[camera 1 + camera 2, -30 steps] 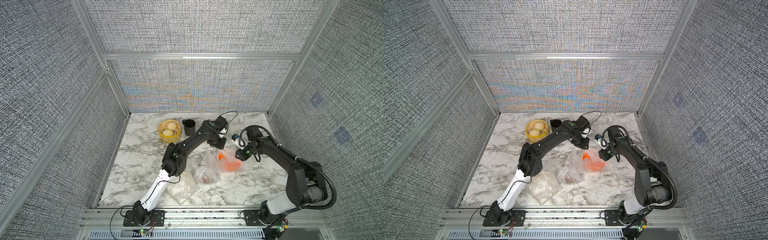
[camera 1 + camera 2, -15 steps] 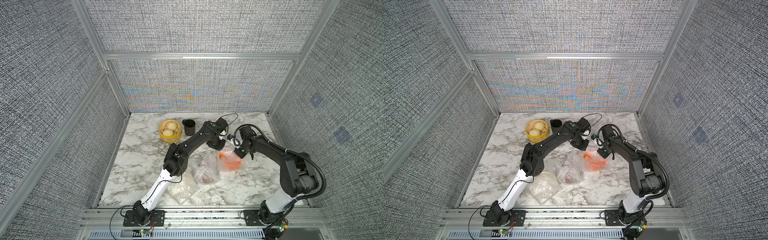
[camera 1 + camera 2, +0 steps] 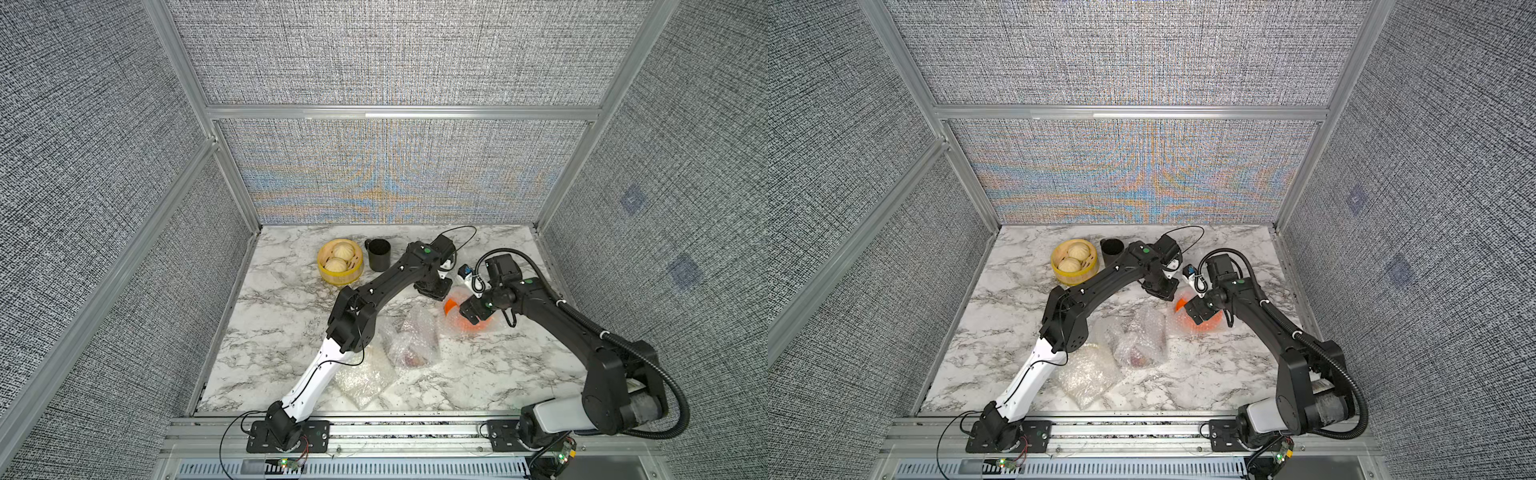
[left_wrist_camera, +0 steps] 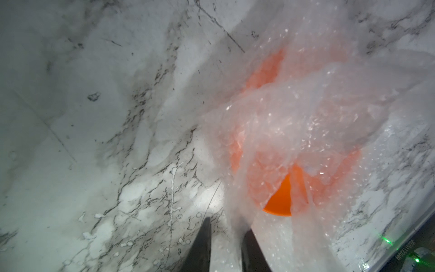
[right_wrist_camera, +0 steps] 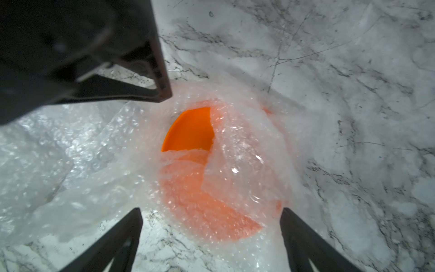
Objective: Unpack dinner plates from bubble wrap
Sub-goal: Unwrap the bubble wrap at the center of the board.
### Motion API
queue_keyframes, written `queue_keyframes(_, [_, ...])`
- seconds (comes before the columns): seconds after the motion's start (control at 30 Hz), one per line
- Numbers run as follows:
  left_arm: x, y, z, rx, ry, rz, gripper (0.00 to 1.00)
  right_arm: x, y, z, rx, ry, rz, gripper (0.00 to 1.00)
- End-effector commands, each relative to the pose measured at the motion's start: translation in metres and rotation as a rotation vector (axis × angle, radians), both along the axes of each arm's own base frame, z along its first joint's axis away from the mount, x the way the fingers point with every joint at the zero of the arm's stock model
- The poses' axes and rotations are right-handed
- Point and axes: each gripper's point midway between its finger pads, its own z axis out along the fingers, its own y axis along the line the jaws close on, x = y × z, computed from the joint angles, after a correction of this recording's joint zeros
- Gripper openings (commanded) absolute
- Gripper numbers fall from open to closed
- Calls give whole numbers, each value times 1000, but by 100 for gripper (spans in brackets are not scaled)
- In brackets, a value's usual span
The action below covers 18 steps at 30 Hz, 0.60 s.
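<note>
I see the orange plate (image 5: 190, 131) lying on the marble table (image 3: 291, 316), right of centre and toward the back. It sits mostly under its bubble wrap (image 5: 237, 169), with one wedge bare. The left gripper (image 4: 227, 226) has its fingers (image 4: 202, 247) pinching a fold of that wrap beside the plate's edge. The right gripper (image 5: 211, 209) hovers over the plate, fingers spread wide and holding nothing. A reddish wrapped bundle (image 3: 411, 345) and a pale wrapped bundle (image 3: 361, 380) lie nearer the front.
</note>
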Motion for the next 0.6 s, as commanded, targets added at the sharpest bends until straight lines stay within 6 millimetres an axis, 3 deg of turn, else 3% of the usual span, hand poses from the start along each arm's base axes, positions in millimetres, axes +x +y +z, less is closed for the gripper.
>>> queue_keyframes(0.0, [-1,0,7,-18,7,8,26,0,2,-13,-30,29,28,93])
queue_keyframes(0.2, [-3,5,4,-1,14,14,28,25,-1,-32,-83,32,12,84])
queue_keyframes(0.33, [-6,6,-1,11,32,18,28,40,-2,-28,-87,12,-26,82])
queue_keyframes(0.47, [-9,7,0,11,42,26,28,44,-5,-24,-85,7,-62,82])
queue_keyframes(0.57, [-9,10,7,13,38,38,35,44,-10,-30,-114,23,-75,83])
